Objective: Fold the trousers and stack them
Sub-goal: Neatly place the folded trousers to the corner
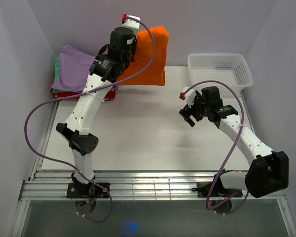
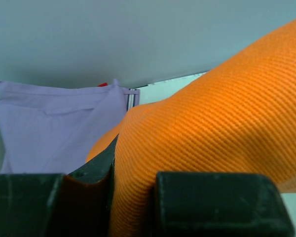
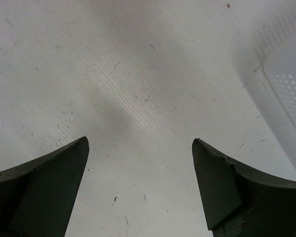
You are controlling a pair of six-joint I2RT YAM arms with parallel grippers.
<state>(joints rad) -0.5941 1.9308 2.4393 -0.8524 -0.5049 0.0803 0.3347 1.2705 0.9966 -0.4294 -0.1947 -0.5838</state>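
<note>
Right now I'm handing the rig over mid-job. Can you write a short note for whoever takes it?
Left gripper: shut on the trousers, cloth pinched in its jaws.
Right gripper: open, holding nothing, over bare table beside the basket.
Trousers: folded into a compact rectangle and held up in the air, just right of the pile topped by the purple garment.
Done: the folding, by the look of it.
Left: probably set the trousers on the pile and let go.
</note>
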